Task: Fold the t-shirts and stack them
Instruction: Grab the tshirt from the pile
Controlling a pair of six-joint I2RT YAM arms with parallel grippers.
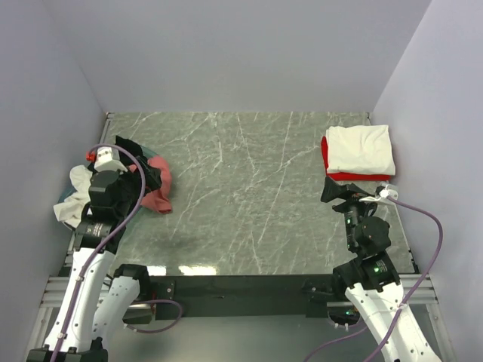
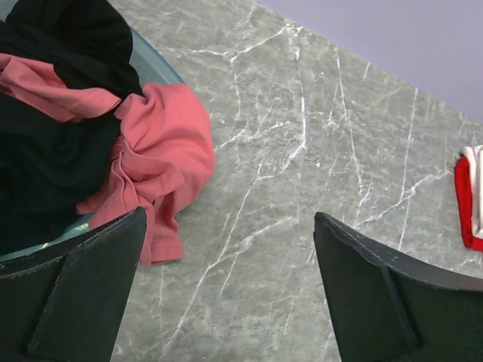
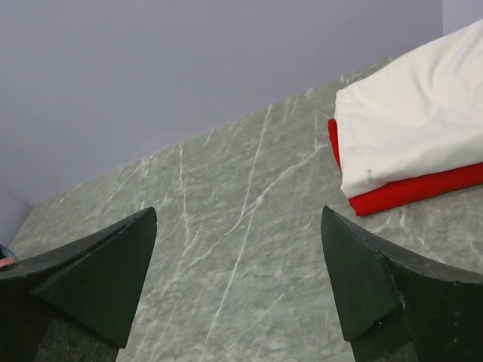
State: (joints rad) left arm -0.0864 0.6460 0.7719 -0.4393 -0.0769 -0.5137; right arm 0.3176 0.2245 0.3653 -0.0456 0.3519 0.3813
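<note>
At the left edge of the surface (image 1: 249, 196), the salmon-pink shirt (image 2: 166, 151) and black shirt (image 2: 53, 158) spill from the basin (image 2: 158, 64). The left end effector (image 2: 230, 234) is wide open, empty. Near the far right corner, the folded cream-white shirt (image 1: 360, 148) lies on the red shirt (image 1: 347, 176). The right end effector (image 3: 238, 226) is wide open, empty.

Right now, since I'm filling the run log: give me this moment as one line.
left gripper open near pink shirt | right gripper open | white shirt folded on red shirt
</note>
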